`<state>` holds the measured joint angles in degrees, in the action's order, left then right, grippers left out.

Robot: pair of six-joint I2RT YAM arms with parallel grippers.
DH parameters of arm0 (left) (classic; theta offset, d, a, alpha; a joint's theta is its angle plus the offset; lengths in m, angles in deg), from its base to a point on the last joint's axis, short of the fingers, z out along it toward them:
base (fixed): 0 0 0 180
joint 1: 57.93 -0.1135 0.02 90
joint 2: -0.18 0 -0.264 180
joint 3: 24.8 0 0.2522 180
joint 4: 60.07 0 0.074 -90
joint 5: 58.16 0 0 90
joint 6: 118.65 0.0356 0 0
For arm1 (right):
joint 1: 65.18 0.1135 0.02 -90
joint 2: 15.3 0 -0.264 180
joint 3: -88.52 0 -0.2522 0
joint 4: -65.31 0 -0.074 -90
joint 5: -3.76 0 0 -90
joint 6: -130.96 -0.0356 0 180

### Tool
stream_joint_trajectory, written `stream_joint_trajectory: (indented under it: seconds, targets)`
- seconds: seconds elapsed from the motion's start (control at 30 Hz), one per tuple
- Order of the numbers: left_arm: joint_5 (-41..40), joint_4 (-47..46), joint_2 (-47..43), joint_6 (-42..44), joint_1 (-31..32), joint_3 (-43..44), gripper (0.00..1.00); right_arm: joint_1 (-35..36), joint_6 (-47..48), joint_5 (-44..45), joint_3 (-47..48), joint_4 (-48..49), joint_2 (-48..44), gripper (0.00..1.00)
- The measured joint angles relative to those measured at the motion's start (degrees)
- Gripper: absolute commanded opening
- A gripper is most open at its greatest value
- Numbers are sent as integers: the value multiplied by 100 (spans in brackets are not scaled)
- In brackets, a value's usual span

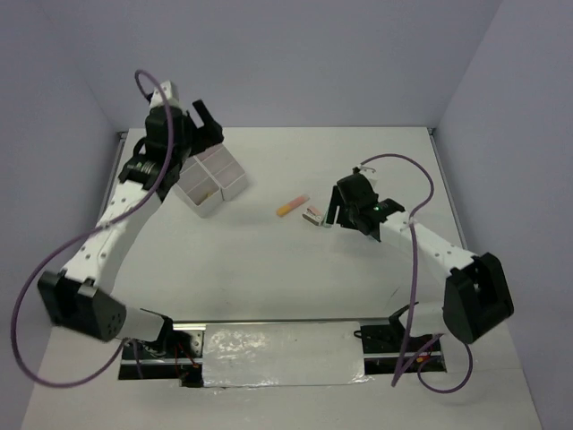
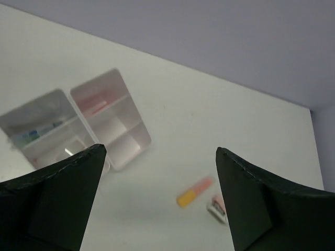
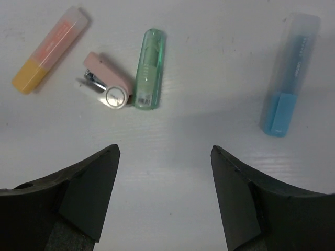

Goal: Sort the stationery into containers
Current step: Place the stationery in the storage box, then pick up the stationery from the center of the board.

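The right fingers hung spread above the bench, holding nothing. Just beyond them lay the green marker, its lower end touching a pink stapler. I judged it the likely pick, so the fingers should shift slightly towards it, descend astride its width and keep clear of the stapler. Only this wrist view showed it and the light blue marker clearly; from above the arm hid much of both, leaving the orange marker visible. Farther left, the left fingers gaped empty, raised near the containers, whose blurred contents that wrist camera revealed.
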<state>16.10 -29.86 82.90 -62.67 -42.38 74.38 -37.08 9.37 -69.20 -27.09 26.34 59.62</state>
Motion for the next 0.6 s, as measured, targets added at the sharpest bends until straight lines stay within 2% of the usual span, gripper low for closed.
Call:
stream_joint_trajectory:
  seconds: [0.13,0.2,0.3,0.5,0.6]
  targets:
    - [684,127,-1681,-63,85,-1746,99,-153,-55,4,833,-208,1174,65]
    - [769,450,-2297,-33,212,-2293,99,-214,-55,2,1224,-236,1720,63]
    - [922,960,-2887,125,376,-2590,99,-317,-55,4,1602,-278,2343,60]
    - [1054,1187,-4030,730,402,-3237,99,-413,-48,4,2114,-446,3134,56]
    - [1204,1244,-3995,909,402,-3467,99,-415,-44,-114,2157,-426,3329,56]
